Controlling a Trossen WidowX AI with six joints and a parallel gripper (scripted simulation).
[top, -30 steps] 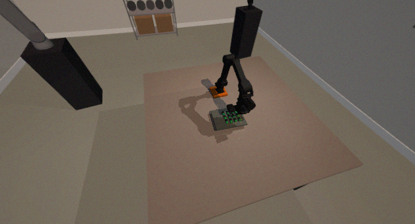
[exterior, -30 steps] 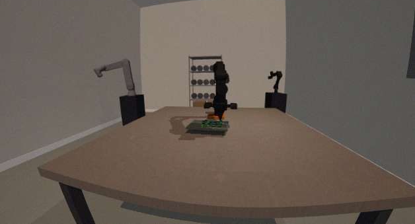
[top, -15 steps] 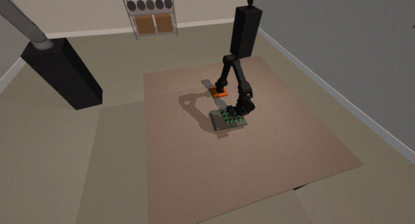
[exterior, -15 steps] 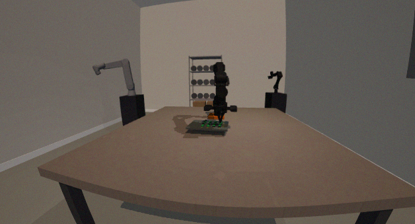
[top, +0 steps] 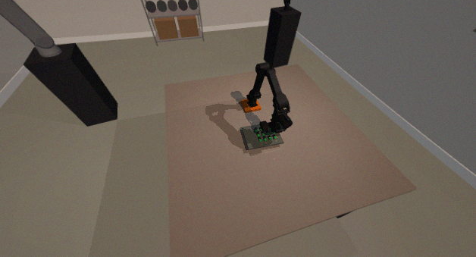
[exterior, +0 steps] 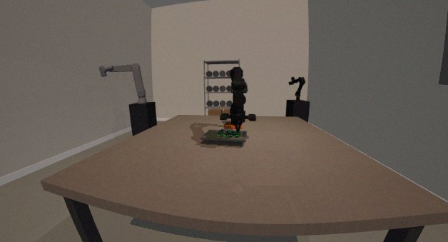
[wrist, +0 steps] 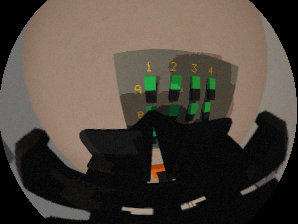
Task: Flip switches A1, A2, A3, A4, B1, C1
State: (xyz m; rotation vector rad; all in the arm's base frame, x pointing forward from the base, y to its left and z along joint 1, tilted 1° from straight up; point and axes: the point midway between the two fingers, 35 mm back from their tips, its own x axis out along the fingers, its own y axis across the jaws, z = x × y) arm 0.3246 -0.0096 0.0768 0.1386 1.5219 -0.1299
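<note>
The grey-green switch panel (top: 250,141) (exterior: 210,136) (wrist: 129,72) lies on the table. In the wrist view, switches A1 (wrist: 150,88), A2 (wrist: 175,88), A3 (wrist: 195,88) and A4 (wrist: 211,88) show green far halves and black near halves. B1 (wrist: 150,108) is mostly hidden behind the fingertips. A bit of green between the fingers, probably C1 (wrist: 154,133), shows; the rest is hidden. I cannot tell surely which ends are raised. My gripper (exterior: 237,132) (wrist: 152,113) is shut and empty, its tips low over the panel at column 1, near B1; contact cannot be told.
B2 (wrist: 173,110), B3 (wrist: 192,111) and B4 (wrist: 206,109) show beside the fingers. An orange base plate (top: 255,108) (exterior: 228,125) lies under the arm's foot, behind the panel. A shelf rack and two arms on black pedestals stand beyond the table.
</note>
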